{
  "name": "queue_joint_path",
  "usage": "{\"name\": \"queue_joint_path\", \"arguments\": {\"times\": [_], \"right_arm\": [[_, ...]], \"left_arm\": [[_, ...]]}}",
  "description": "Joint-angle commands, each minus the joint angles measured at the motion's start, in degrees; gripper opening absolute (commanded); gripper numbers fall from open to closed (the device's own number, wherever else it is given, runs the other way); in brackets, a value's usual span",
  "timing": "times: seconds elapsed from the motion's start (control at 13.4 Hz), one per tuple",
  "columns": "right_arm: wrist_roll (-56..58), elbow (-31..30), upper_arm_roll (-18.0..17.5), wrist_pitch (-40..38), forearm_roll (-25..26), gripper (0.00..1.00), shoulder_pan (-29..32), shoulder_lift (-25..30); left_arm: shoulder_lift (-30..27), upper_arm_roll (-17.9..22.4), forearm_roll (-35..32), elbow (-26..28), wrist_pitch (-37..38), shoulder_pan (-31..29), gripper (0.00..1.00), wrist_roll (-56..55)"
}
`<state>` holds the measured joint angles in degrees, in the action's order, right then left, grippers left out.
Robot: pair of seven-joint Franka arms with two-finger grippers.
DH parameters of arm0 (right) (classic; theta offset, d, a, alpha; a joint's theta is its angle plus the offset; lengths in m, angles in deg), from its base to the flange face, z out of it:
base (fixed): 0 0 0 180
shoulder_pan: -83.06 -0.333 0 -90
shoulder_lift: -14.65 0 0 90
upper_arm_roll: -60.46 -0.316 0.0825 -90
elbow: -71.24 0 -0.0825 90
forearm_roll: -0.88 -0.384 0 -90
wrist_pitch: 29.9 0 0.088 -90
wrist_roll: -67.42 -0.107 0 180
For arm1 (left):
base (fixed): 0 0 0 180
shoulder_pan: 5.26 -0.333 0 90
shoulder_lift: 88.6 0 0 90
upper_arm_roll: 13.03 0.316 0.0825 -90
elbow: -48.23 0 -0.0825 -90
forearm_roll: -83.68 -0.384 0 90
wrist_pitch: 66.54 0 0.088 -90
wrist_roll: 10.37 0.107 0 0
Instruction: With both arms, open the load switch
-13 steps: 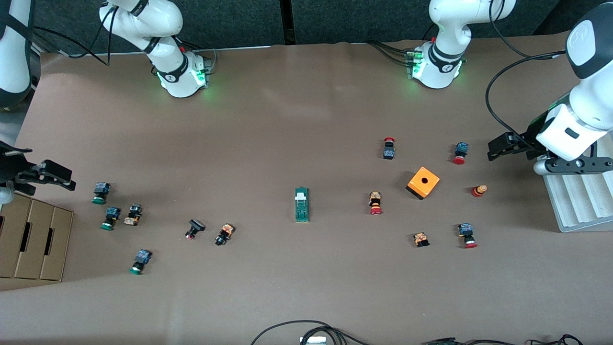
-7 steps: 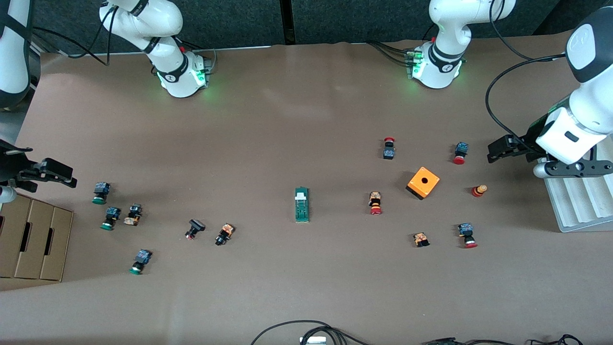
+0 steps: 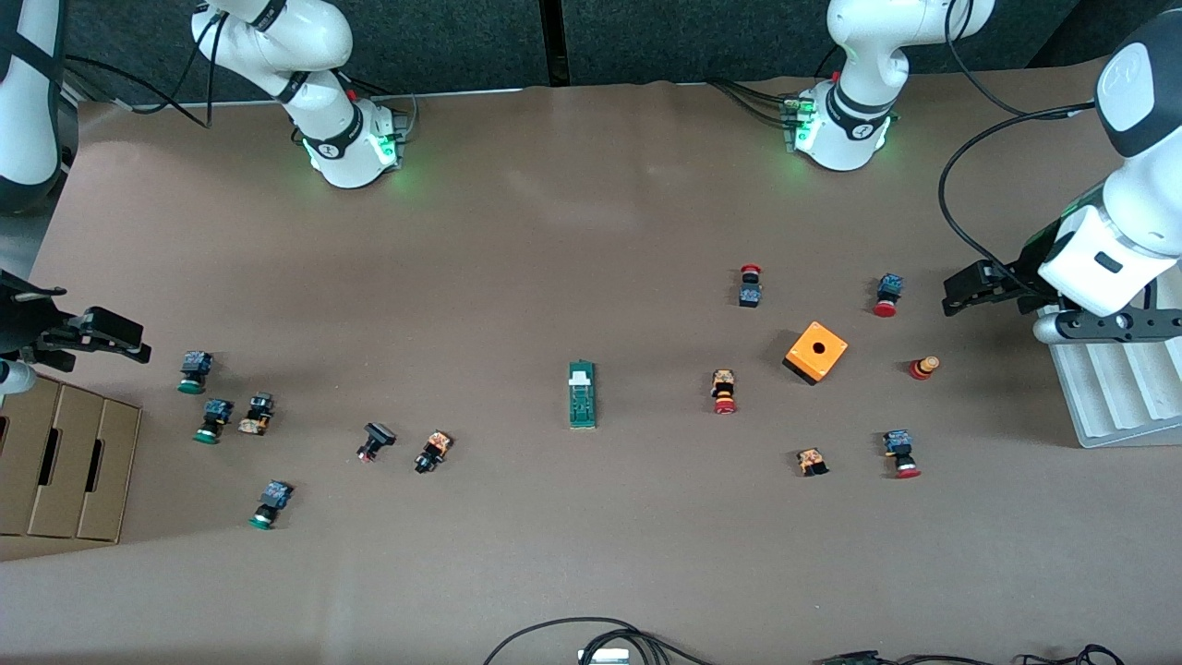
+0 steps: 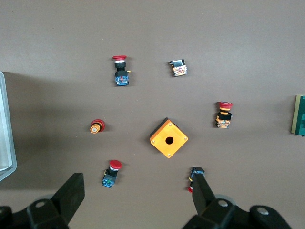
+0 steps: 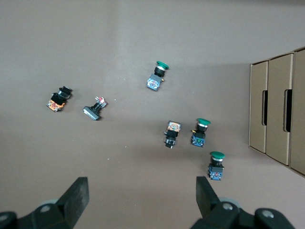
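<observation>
The load switch (image 3: 582, 394), a narrow dark-green block with a white end piece, lies flat on the brown table about midway between the two arms' ends, with nothing touching it. Only its edge (image 4: 299, 115) shows in the left wrist view. My left gripper (image 3: 956, 294) hangs open over the table at the left arm's end, beside a red-capped button (image 3: 887, 295). In its own view the left gripper (image 4: 136, 183) holds nothing. My right gripper (image 3: 120, 340) hangs open over the right arm's end of the table, beside the green-capped buttons. Its own view shows the right gripper (image 5: 141, 188) empty.
An orange cube with a hole (image 3: 816, 352) and several red-capped buttons lie toward the left arm's end. Several green-capped buttons (image 3: 192, 371) and small parts lie toward the right arm's end. Cardboard boxes (image 3: 65, 462) and a white ridged tray (image 3: 1117, 392) sit at the table's ends.
Both grippers have shifted only slightly and stay open. The load switch has not moved.
</observation>
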<state>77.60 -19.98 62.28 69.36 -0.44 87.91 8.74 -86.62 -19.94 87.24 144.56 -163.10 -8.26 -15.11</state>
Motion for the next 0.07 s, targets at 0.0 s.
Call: {"name": "queue_joint_path", "arguments": {"times": [0.0], "right_arm": [[-0.52,0.69,-0.24,-1.09,-0.26,1.0,-0.02,-0.24]], "left_arm": [[0.57,0.23,-0.22,-1.76,1.37,0.01,1.0,0.79]]}}
